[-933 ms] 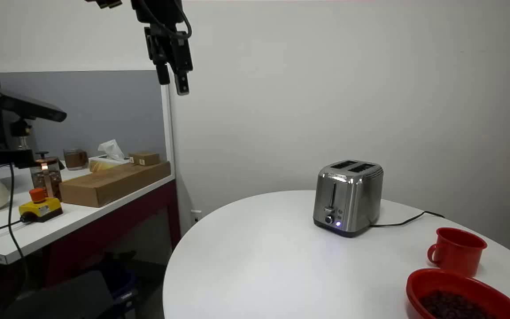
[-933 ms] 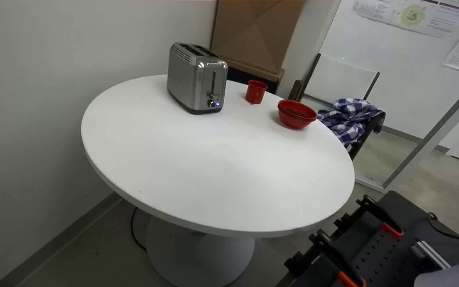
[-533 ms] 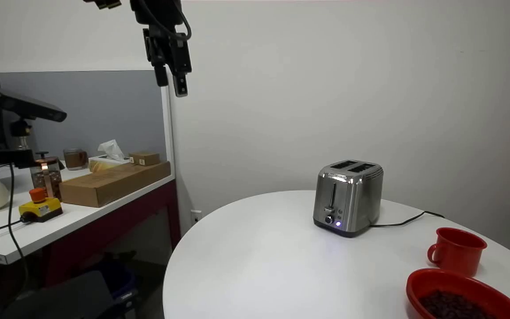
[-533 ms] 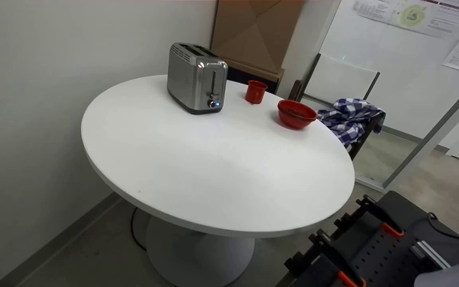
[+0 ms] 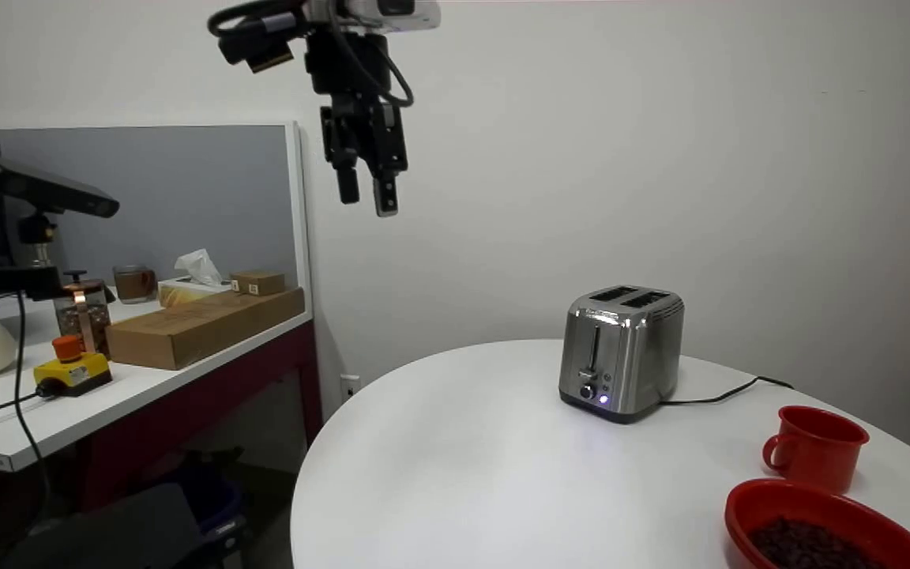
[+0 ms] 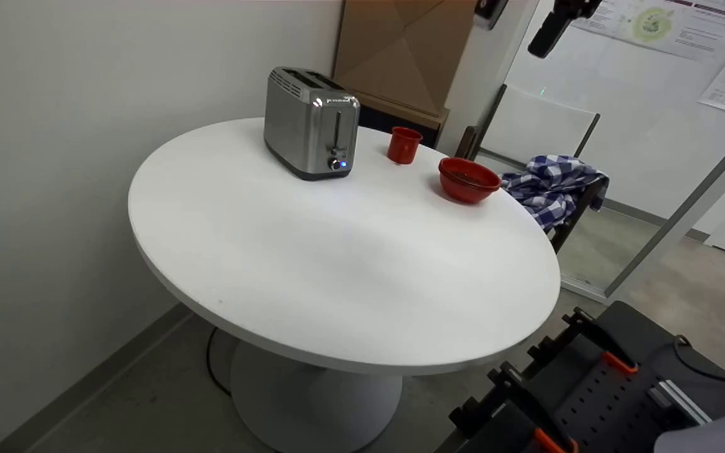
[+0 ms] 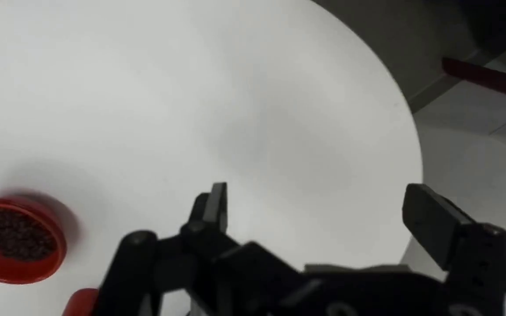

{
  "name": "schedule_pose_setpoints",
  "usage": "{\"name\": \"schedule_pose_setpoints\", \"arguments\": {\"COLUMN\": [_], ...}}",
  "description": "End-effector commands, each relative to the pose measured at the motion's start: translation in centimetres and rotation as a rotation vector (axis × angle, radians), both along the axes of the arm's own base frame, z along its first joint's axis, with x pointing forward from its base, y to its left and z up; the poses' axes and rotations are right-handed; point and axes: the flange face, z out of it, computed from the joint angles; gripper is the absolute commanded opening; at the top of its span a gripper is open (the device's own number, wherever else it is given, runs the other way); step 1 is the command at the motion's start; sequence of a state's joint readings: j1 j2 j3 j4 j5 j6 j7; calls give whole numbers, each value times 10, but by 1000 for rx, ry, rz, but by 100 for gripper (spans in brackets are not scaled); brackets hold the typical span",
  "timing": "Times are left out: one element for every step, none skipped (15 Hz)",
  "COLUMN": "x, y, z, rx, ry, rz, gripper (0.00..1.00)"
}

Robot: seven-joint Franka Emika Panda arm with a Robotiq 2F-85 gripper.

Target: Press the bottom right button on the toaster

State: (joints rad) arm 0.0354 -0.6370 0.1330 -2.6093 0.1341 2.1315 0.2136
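Note:
The silver two-slot toaster (image 5: 621, 356) stands upright on the white round table (image 5: 455, 474), and it also shows in an exterior view (image 6: 299, 126). Low on its front are a dark knob (image 5: 587, 391) and, to the right, a small lit blue-white button (image 5: 603, 399); the lit button (image 6: 343, 165) shows in both exterior views. My gripper (image 5: 368, 201) hangs in the air, fingers down, well above the table and apart from the toaster. Its fingertips show at the top of an exterior view (image 6: 513, 34). In the wrist view the gripper (image 7: 316, 188) is open and empty. The toaster cannot be clearly made out there.
A red mug (image 5: 822, 450) and a red bowl (image 6: 468, 194) of dark beans stand on the table beside the toaster. The toaster's black cord (image 5: 727, 393) runs across the table. A wall stands behind the toaster. A side desk holds a cardboard box (image 5: 206, 324).
My gripper has moved right and down in an exterior view, and its fingertips have come into the top of an exterior view where they were absent. The toaster, mug and bowl have not moved.

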Motion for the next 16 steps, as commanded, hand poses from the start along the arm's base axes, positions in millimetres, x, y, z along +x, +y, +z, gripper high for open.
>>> {"name": "schedule_pose_setpoints", "arguments": {"x": [62,75,89,104,119,135,148,160,172,183,192,199,205,209,212,215], "y": [-36,-47,-54,-58,-61,-62,-62,-63,-63,-65,-67,-72,-75,-81,-85,-91], "z": [-36,-48,-60,-70,-82,-94,-103,-113,-123,-136,-144,-158,-168,-179,-187,-197], "rx": [-107,-145,-172,-196,-226,-258,-286,-315,-335,-363,-383,-392,-394,-387,-380,-365], "ry": [90,120,144,156,160,158,151,142,132,104,88,67,46,24,9,-10], "rz": [-46,-45,-32,-6,5,27,49,65,80,93,104,101,98,85,76,61], "gripper": [100,100,100,100,100,100,100,100,100,100,100,100,100,100,100,100]}}
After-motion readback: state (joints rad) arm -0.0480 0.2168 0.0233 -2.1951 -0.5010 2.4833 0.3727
